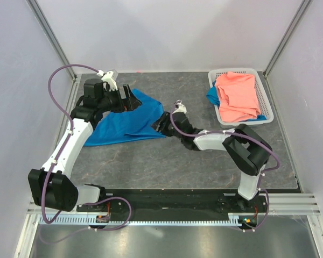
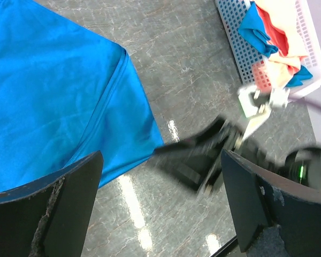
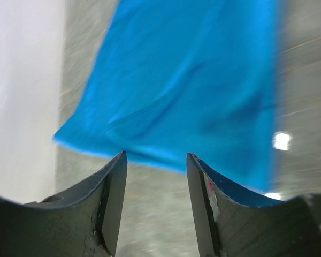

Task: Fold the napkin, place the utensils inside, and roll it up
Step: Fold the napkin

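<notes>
The bright blue napkin lies partly folded on the dark table, left of centre. My left gripper hovers over the cloth's far edge with its jaws wide open and nothing between them. In the left wrist view the napkin fills the upper left, and the left gripper is above bare table beside the napkin's corner. My right gripper is at the napkin's right corner. In the right wrist view the right gripper is open and empty, the napkin just beyond its tips. The utensils are out of view.
A white slotted basket stands at the back right with a salmon-pink cloth in it and a blue scrap under that. The left wrist view shows the basket too. Enclosure walls stand on three sides.
</notes>
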